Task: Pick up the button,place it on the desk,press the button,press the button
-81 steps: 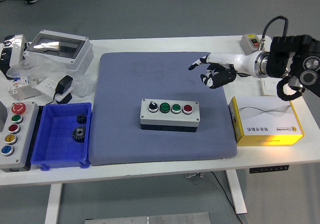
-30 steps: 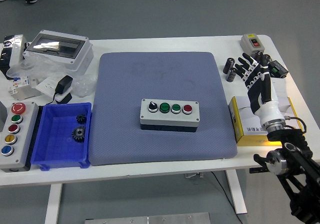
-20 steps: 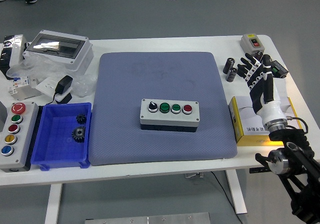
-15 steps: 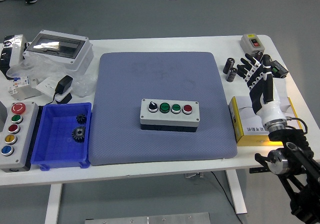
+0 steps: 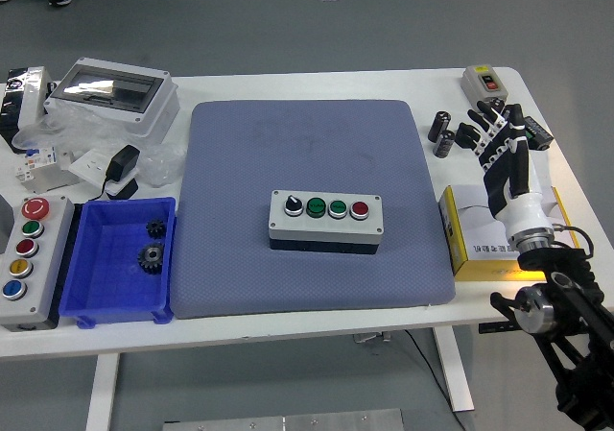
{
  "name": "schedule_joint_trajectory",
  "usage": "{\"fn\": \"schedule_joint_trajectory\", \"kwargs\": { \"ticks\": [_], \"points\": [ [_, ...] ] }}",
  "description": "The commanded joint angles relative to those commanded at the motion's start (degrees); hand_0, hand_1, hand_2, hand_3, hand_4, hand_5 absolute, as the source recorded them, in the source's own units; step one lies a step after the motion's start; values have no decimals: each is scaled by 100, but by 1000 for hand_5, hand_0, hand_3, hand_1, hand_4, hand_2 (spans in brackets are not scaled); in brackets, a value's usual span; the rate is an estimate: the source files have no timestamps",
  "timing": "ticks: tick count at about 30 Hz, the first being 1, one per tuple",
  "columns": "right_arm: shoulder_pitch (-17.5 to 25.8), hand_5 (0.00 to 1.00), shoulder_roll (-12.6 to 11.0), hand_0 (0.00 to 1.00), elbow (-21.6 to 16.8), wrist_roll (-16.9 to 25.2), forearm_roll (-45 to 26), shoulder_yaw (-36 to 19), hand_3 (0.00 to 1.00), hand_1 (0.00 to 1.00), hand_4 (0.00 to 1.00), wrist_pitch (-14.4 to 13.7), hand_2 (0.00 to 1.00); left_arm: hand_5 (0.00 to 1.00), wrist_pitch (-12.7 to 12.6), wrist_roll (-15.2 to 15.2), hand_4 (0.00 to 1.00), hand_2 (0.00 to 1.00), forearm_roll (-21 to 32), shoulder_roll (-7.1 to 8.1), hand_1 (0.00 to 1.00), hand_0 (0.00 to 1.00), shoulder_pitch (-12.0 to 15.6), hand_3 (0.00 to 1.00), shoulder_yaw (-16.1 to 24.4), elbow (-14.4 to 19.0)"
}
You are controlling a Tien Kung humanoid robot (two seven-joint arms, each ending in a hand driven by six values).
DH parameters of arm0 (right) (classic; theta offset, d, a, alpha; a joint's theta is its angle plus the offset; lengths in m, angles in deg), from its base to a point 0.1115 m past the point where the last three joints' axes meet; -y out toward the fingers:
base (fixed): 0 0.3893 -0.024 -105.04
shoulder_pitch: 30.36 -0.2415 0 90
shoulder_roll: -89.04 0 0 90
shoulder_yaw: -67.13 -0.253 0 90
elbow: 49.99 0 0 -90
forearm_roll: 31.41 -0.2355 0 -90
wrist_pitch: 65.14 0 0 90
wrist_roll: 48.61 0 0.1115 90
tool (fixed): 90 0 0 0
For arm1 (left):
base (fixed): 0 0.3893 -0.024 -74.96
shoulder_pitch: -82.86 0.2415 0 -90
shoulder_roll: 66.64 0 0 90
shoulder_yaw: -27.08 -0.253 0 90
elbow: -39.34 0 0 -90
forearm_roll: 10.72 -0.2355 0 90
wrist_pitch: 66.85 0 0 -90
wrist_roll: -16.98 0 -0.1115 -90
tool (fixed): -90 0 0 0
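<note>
Head view showed the button box (image 5: 326, 218) lying on the blue-grey mat (image 5: 312, 153), a little near of the mat's middle, its long side running left to right. Its top carried a black rotary switch at the left end, two green buttons in the middle and a red button (image 5: 360, 208) at the right end. Nothing touched it.

The right hand (image 5: 496, 138) was well apart from the box, off to the right and slightly farther away, beyond the mat's right edge. It hovered over the white table (image 5: 288, 330) with its fingers (image 5: 480, 122) spread and straight, pointing toward the far side, grasping nothing. Its forearm crossed over a yellow carton (image 5: 470, 249) that lay just right of the mat. Small dark cylinders (image 5: 442, 133) stood just left of the hand, and a small grey switch box (image 5: 483, 81) sat at the far right corner.

On the left of the table, a blue bin (image 5: 96, 287) held two dark gears (image 5: 152, 254); a grey control panel (image 5: 29, 253) with coloured buttons lay left of it, and a clear-lidded enclosure (image 5: 115, 90) stood at the far left.
</note>
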Motion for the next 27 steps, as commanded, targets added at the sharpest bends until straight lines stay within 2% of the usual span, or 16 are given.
{"fn": "schedule_joint_trajectory", "kwargs": {
  "ticks": [16, 22, 27],
  "points": [
    [-41, 998, 84, 876, 46, -41, 57, 23, 860, 807, 954, 1, 861, 298, -57, 23, 663, 598, 369, 87, 642, 693, 132, 655, -239, 9],
    [32, 998, 4, 872, -28, -196, 239, 46, 861, 804, 951, 85, 860, 298, -105, -9, 664, 598, 654, 35, 640, 693, 226, 655, -389, -1],
    [83, 998, 36, 870, -39, -224, 283, -101, 862, 803, 945, 106, 862, 298, -136, -50, 663, 598, 868, -5, 642, 693, 226, 655, -502, -15]
  ]
}}
